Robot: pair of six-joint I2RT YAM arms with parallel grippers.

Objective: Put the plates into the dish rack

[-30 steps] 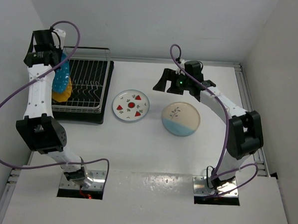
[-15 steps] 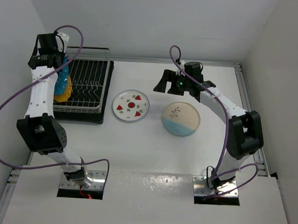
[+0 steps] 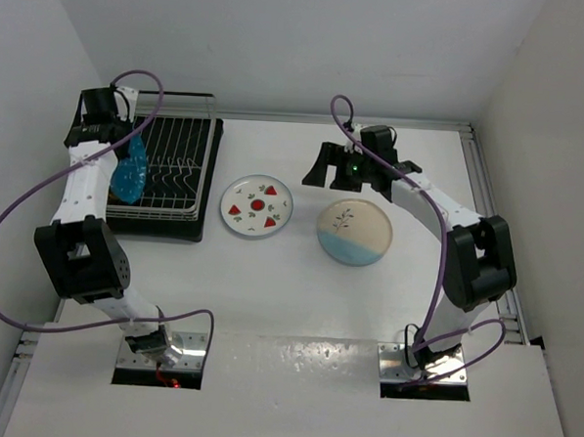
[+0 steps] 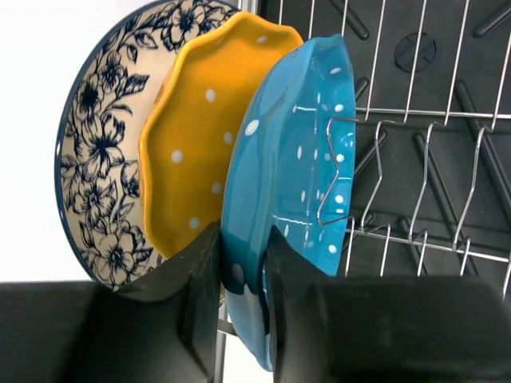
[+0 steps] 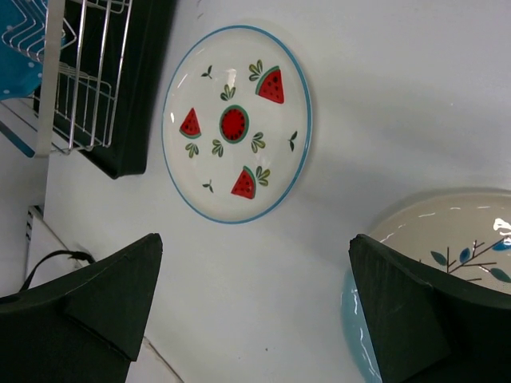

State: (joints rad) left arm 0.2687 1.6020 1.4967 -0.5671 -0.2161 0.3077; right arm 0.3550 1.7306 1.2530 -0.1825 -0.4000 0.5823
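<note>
- Top view: the left gripper holds the teal plate on edge at the rack's left end. The right gripper hangs open near the fruit plate and sprig plate, both lying flat outside the rack.
- Left wrist: the fingers pinch the teal rim. The plate stands beside the yellow plate and floral plate. It looks seated, so the next move is to let go and lift clear.
- Right wrist: jaws wide, nothing held. Two plates are left to load.

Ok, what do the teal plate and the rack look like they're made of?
Teal plate: likely glazed ceramic, glossy, judging by sharp highlights; hard plastic is possible. Rack: thin shiny silver wire, probably chromed or stainless steel. Tray under it: matte black, looks like plastic.
</note>
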